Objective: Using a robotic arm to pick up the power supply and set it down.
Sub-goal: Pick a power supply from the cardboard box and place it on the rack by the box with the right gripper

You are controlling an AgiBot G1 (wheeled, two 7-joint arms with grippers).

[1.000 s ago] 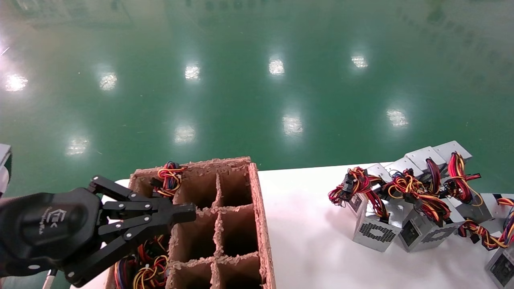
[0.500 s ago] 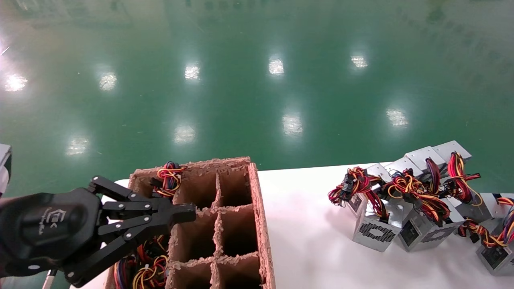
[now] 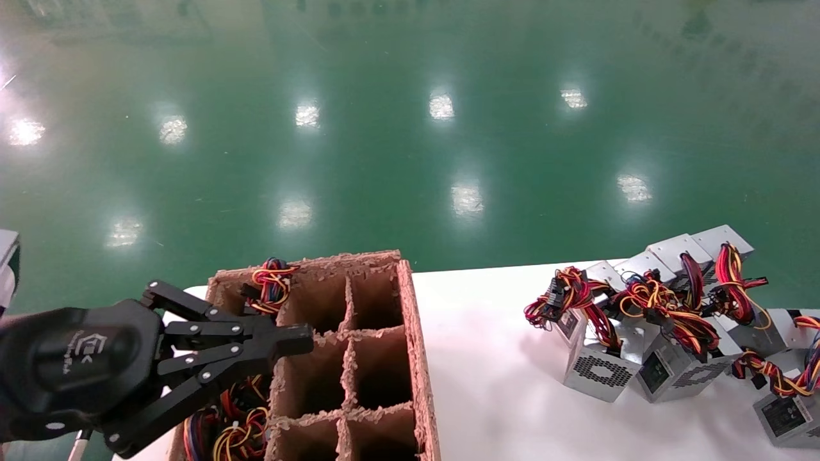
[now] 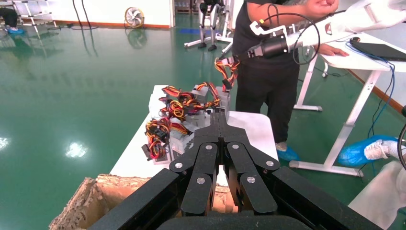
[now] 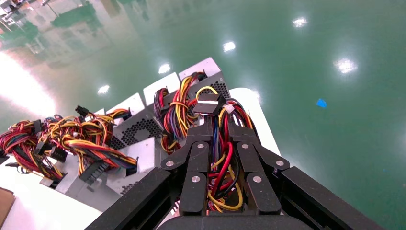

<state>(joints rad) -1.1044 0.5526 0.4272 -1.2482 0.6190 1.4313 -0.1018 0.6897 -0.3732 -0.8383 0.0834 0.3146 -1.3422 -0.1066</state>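
My right gripper (image 5: 218, 128) is shut on the red, yellow and black wire bundle (image 5: 221, 163) of one power supply (image 3: 787, 417), a silver-grey box with a label at the table's right edge. The gripper itself is outside the head view. From the left wrist view, the white robotic arm (image 4: 335, 26) holds those wires (image 4: 227, 67) above the far end of the table. My left gripper (image 3: 301, 339) is shut on nothing and hangs over the left side of the cardboard crate (image 3: 410, 358).
Several other power supplies (image 3: 640, 358) with tangled wires lie on the white table (image 3: 500, 397) at the right. The crate's left cells hold wire bundles (image 3: 230, 429). A person (image 4: 268, 72) stands at the table's far end, beside a desk (image 4: 364, 60).
The held power supply at the lower right has shifted left and further into the head view. The left gripper has stayed in place.
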